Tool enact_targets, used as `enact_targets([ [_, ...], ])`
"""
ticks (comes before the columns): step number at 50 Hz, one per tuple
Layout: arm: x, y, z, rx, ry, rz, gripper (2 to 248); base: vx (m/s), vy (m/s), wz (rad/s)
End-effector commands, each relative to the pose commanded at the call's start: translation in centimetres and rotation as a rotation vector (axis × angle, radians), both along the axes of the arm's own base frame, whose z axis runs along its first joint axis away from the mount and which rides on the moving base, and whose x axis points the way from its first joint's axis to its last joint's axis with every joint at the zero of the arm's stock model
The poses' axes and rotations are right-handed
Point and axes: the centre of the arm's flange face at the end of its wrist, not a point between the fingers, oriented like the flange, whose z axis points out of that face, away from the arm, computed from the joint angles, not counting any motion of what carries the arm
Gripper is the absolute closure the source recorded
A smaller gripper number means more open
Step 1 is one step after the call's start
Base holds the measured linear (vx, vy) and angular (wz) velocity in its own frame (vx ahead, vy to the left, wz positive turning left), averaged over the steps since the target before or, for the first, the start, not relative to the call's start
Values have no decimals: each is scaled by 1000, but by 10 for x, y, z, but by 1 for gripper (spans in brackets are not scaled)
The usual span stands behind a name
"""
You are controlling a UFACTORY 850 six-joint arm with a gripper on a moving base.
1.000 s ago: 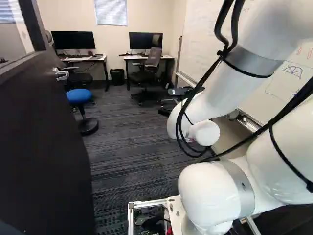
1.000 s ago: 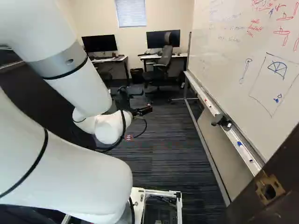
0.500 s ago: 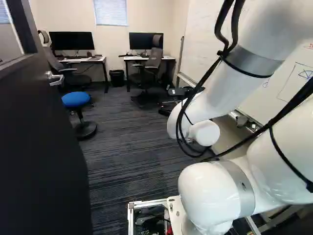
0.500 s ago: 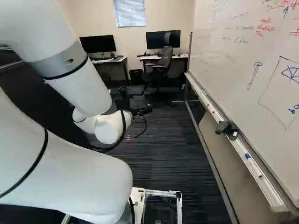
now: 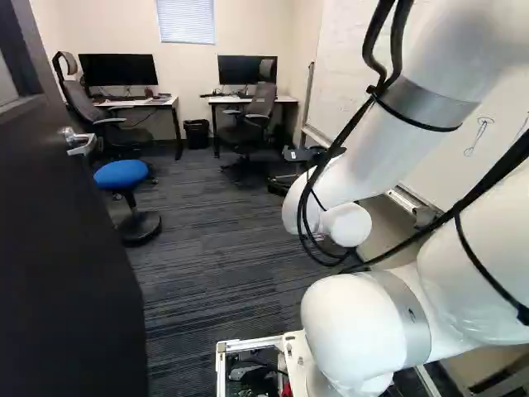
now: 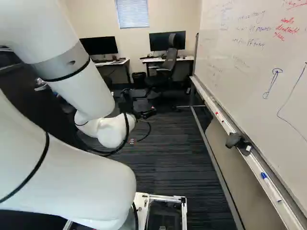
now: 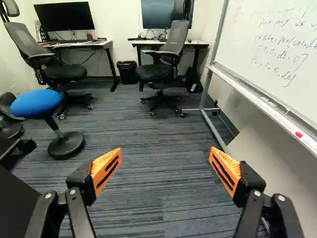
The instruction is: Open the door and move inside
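The jaws of the black, orange-padded gripper (image 7: 165, 159) are being held wide apart, empty, as entry is apparently being made past the dark, flat door (image 5: 62, 256), open at the left base view's left, straight driving clear of its free edge (image 5: 132, 289) being needed next.

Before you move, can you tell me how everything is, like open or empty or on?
Door: open
Door handle: not held
Tool: open, nothing in it
Blue stool: standing, empty
Desk chairs: empty
Monitors: screens look dark
Blind: down
Whiteboard: written on
Bin: upright, can't see inside
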Motion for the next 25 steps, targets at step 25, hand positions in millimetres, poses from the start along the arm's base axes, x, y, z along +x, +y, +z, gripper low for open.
enact_targets([
  [25, 0, 0, 0, 0, 0, 0, 3, 157, 1, 4],
])
